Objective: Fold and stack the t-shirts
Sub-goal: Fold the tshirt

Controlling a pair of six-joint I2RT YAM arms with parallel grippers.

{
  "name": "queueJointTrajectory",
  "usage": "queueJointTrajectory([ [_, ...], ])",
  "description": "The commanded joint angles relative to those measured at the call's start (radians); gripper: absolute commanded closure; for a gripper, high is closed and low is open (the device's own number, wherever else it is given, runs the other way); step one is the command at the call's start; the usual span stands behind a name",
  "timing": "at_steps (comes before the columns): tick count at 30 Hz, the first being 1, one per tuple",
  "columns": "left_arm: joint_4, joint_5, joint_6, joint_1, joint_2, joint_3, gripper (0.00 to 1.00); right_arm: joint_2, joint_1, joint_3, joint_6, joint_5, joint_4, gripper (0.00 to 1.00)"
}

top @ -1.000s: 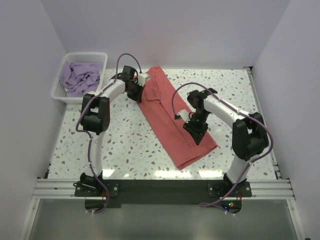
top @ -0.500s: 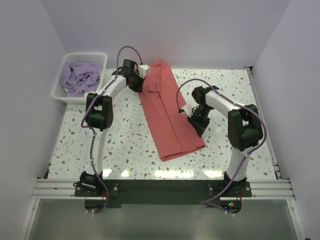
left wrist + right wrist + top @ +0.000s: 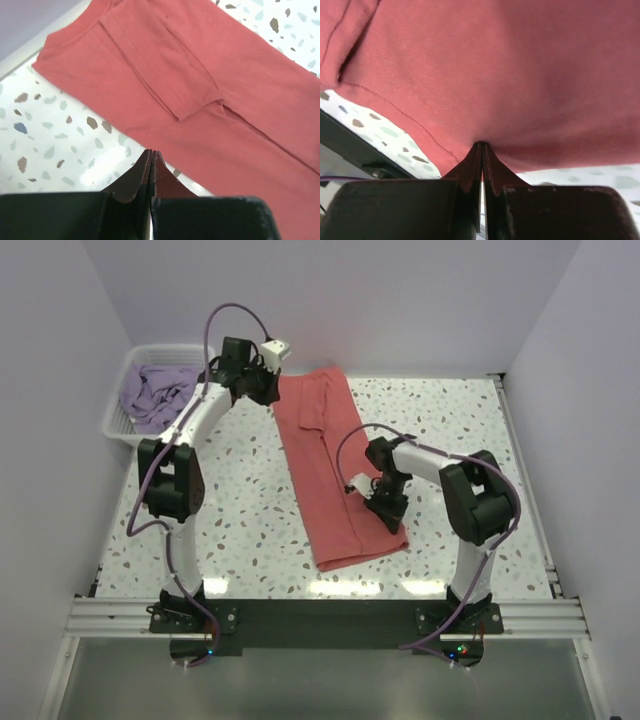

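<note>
Folding red shirt [image 3: 325, 470] | right gripper [image 3: 481, 146] pinches its 4 o'clock edge | left gripper [image 3: 151, 154] closed, apparently empty, 11 o'clock | next: carry edge toward 12

Coral-red t-shirt [image 3: 325, 465]: matt cloth with a fine diagonal grain and stitched hems.
Lavender t-shirt [image 3: 158, 395]: soft matt cloth.
Basket [image 3: 112, 422], at the table's far left corner: smooth white plastic lattice.
Table [image 3: 240, 520]: smooth, speckled terrazzo-look top, glossy, with bright reflections along its near edge.
Rail [image 3: 110, 618] at the near edge: bare grooved metal, satin finish.
Arm links [image 3: 205, 415]: smooth white shells, plastic in look.
</note>
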Motion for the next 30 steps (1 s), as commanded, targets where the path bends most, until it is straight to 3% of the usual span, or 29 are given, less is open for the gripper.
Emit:
queueJointTrajectory([
  [1,-0.040,0.019,-0.042,0.013,-0.046,-0.107,1.00,0.001,0.088,-0.097,-0.001,-0.002,0.070,1.00],
  [8,-0.043,0.049,-0.066,0.003,-0.111,-0.311,1.00,-0.067,0.342,-0.080,0.088,-0.161,0.041,1.00],
  [10,-0.040,0.055,-0.073,-0.010,-0.097,-0.337,1.00,-0.076,0.350,-0.024,0.114,-0.218,0.004,1.00],
  [16,-0.040,0.062,-0.083,-0.048,-0.028,-0.318,1.00,-0.151,0.213,0.136,0.106,-0.298,-0.085,1.00],
  [19,-0.014,0.044,-0.099,-0.062,-0.011,-0.327,1.00,-0.122,0.148,0.213,0.135,-0.240,-0.033,1.00],
  [25,0.038,0.050,-0.126,-0.068,0.019,-0.324,1.00,0.051,0.038,0.383,0.266,-0.048,0.172,1.00],
  [30,0.027,0.041,-0.143,-0.070,0.090,-0.249,1.00,0.212,-0.005,0.544,0.336,0.015,0.220,1.00],
])
